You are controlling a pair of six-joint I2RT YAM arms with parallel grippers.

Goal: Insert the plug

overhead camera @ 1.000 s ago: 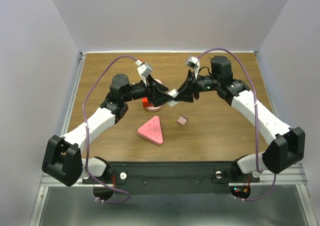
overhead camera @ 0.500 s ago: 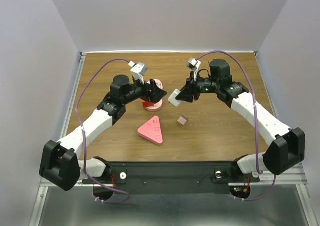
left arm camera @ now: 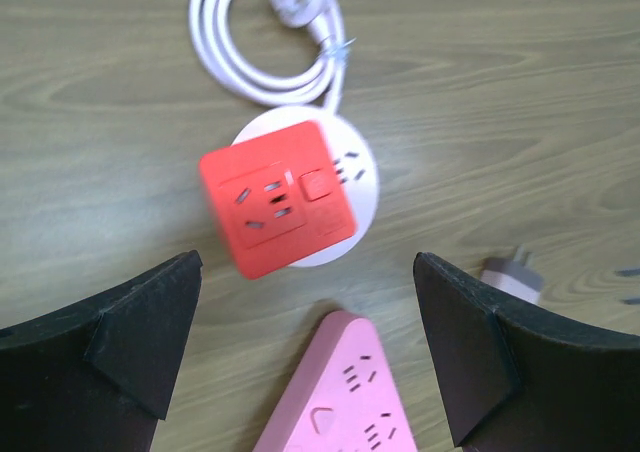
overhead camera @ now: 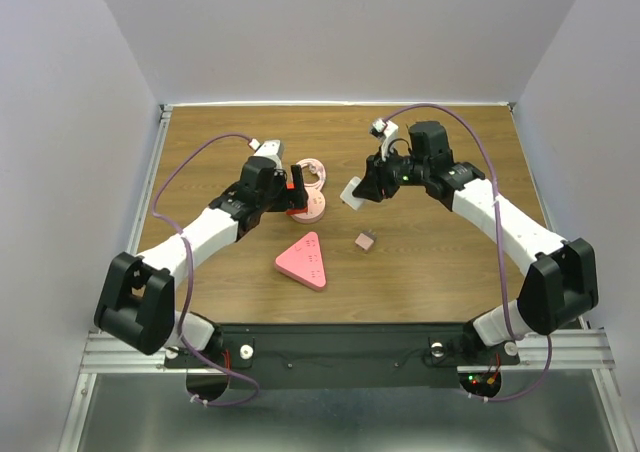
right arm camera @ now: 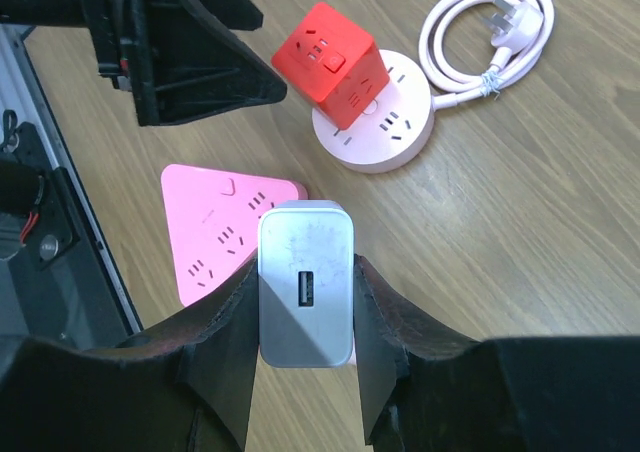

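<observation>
Both arms are bent inward; the left hand (left arm camera: 305, 282) is held spread wide, the right hand (right arm camera: 305, 307) is clamped on the plug (right arm camera: 305, 272).

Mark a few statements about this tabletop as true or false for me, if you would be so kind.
1. The right gripper grips a silver-white rectangular USB charger. True.
2. The left gripper is shut on the red cube-shaped socket block. False: it is open over it, holding nothing.
3. The red cube stands on a round pale-pink base. True.
4. A plug sits in the pink triangular power strip. False: its sockets are free; a small grey-pink plug lies on the wooden table beside it.
</observation>
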